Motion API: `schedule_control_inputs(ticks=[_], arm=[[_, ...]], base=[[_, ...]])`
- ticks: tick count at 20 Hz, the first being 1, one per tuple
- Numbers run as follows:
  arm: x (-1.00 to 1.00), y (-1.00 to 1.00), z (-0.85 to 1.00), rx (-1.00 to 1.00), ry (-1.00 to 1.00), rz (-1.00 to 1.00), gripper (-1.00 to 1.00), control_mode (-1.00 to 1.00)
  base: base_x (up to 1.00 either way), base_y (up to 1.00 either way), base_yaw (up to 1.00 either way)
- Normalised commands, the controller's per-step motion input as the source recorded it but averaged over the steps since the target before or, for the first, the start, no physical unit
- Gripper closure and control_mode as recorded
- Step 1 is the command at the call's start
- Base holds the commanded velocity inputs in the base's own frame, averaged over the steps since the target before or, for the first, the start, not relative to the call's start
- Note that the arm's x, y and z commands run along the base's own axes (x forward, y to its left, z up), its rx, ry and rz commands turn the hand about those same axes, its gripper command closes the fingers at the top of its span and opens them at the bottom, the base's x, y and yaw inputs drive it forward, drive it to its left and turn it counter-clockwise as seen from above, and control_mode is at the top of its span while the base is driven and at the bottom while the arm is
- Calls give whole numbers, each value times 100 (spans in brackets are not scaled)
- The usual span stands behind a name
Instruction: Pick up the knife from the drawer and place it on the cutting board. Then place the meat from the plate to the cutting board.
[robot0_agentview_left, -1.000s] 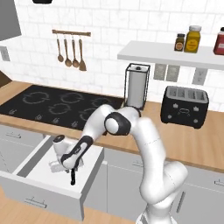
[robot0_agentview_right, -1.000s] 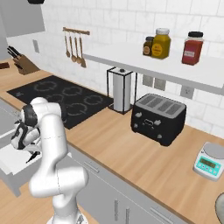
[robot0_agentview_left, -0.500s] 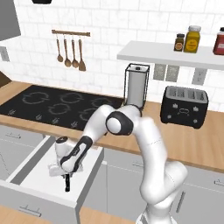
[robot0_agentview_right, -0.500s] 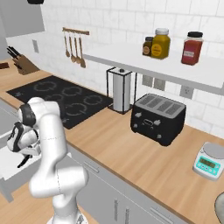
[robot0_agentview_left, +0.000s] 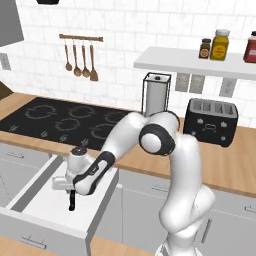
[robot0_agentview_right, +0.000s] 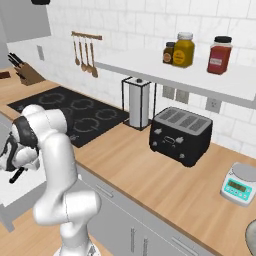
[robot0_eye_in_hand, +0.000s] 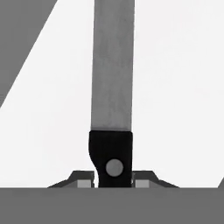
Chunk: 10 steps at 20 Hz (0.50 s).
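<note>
The knife (robot0_eye_in_hand: 112, 109) is in the gripper (robot0_eye_in_hand: 113, 183). In the hand view its black handle sits between the two finger tips, one touching each side, and the long grey blade runs straight up toward 12 o'clock. The jaws are narrow, pinched on the handle. Behind the blade is the plain white inside of the drawer (robot0_eye_in_hand: 175, 87).

In the left base view the gripper (robot0_agentview_left: 71, 192) is low over the open drawer (robot0_agentview_left: 47, 207). A thin dark piece of the knife (robot0_agentview_left: 72, 201) hangs down from it toward 6 o'clock, over the white floor. It is too small to tell if the knife touches the floor.

In the right base view the gripper (robot0_agentview_right: 15, 172) is at 9 o'clock, by the edge of the picture, with the dark bit of the knife (robot0_agentview_right: 17, 176) poking out over the drawer (robot0_agentview_right: 17, 192).

Behind the drawer, at 12 o'clock, is the black stovetop (robot0_agentview_left: 65, 120) set in the wooden counter (robot0_agentview_left: 220, 165). At 2 o'clock from the gripper stands a paper towel holder (robot0_agentview_left: 156, 95), and past it a black toaster (robot0_agentview_left: 210, 120). Wooden spoons (robot0_agentview_left: 80, 62) hang on the wall. Jars (robot0_agentview_left: 220, 44) stand on the white shelf (robot0_agentview_left: 190, 62). A knife block (robot0_agentview_right: 25, 70) stands at the far end of the counter, and a small kitchen scale (robot0_agentview_right: 240, 184) sits at 3 o'clock.
</note>
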Motion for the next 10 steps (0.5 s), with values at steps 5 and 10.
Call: schedule_control_inputs(ticks=[5,10], arm=[[-57,7,100,12,18,0,100,-100],[-89,0,100,10,19,0,100,-100]], base=[[0,0,0],[0,0,0]])
